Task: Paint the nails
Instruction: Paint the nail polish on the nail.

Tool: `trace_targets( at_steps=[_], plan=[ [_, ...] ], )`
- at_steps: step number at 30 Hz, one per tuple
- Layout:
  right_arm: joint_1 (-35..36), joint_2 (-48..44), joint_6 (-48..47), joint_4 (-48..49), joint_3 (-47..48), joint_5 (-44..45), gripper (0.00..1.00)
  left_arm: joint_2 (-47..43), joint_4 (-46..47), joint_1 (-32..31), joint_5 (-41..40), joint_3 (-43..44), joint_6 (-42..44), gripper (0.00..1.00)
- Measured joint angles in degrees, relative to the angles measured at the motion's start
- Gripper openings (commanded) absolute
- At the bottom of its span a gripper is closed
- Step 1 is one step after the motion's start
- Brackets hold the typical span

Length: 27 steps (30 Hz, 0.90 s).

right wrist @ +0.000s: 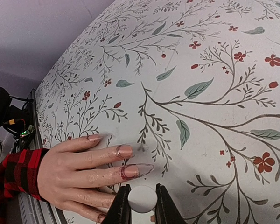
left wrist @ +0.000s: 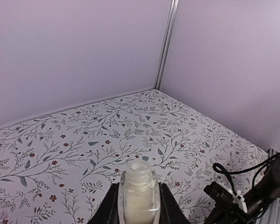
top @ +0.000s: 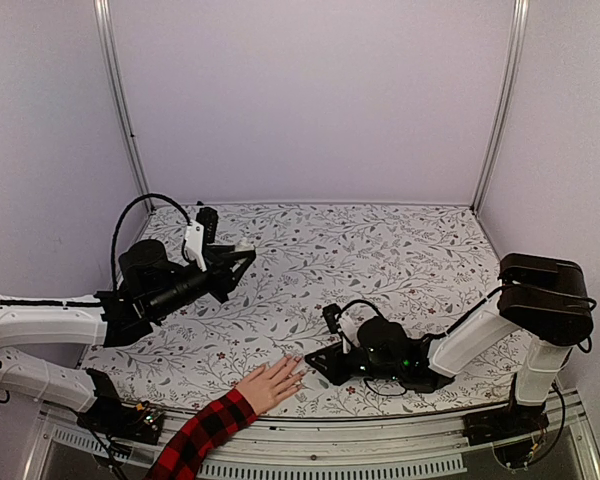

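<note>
Looking through the right wrist camera, we see the nails just above and to the left of the right jaws, which are pinched on a small round white cap. The closest nail, rimmed with a reddish smear, sits just beside the cap; we cannot tell whether the two touch. The hand lies flat, palm down, on the flowered counter, its red-and-black plaid sleeve at the left of that view. The fingers stretch rightward with a slight upward slant, so each nail's long axis runs along its finger, tips turned away from the sleeve. From the top camera, the hand reaches in from the counter's near edge, fingers aimed up and to the right at the right jaws, which hang low over the counter. The left jaws are well apart from the hand, raised at the far left, and pressed on a clear open-necked bottle of pale liquid, held upright.
</note>
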Motion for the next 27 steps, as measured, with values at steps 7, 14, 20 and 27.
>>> trace_targets(
  at_steps=[7, 14, 20, 27],
  plan=[
    [0.0, 0.0, 0.0, -0.6, 0.0, 0.2, 0.00, 0.0, 0.0, 0.0, 0.1, 0.0, 0.0, 0.00],
    [0.0, -0.1, 0.0, -1.0, 0.0, 0.8, 0.00, 0.3, 0.0, 0.0, 0.2, 0.0, 0.0, 0.00],
    [0.0, -0.1, 0.0, -1.2, 0.0, 1.1, 0.00, 0.3, 0.1, 0.0, 0.2, 0.0, 0.0, 0.00],
    [0.0, -0.1, 0.0, -1.4, 0.0, 1.2, 0.00, 0.3, 0.1, 0.0, 0.2, 0.0, 0.0, 0.00]
  ],
)
